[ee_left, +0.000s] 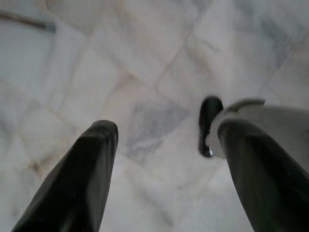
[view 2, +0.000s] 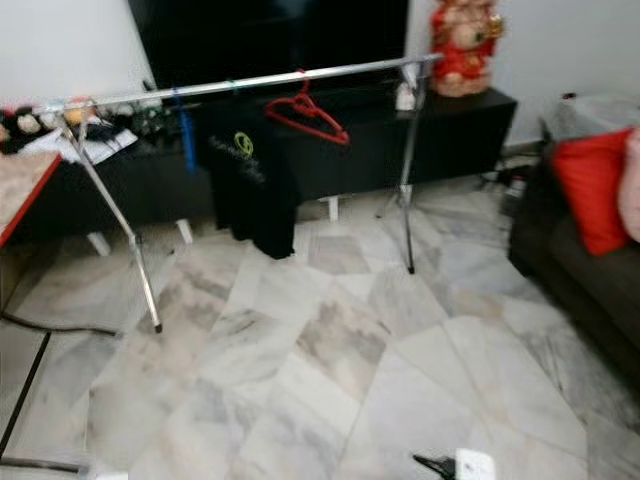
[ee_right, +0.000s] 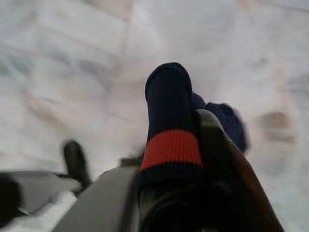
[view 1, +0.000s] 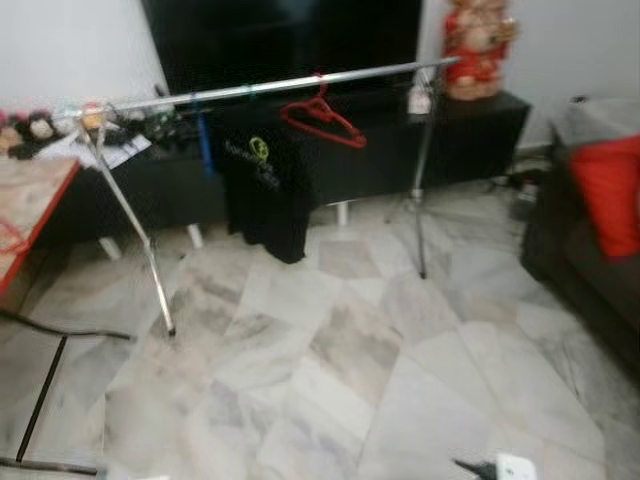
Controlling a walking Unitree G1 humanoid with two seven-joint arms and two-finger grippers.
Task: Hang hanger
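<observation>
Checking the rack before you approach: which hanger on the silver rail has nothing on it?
The red plastic hanger; the blue hanger to its left hangs against a black T-shirt.

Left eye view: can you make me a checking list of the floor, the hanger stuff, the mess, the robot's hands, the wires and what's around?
Surface: marble floor, bare in the middle.
Job's things: red hanger hangs on the silver rack rail, beside a black T-shirt.
Clutter: small toys and papers on the low black cabinet.
Grippers: left hand open above the floor; right hand has navy cloth with a red band at it.
Cables: wires by the sofa.
Surroundings: red figurine, red cushion.
</observation>
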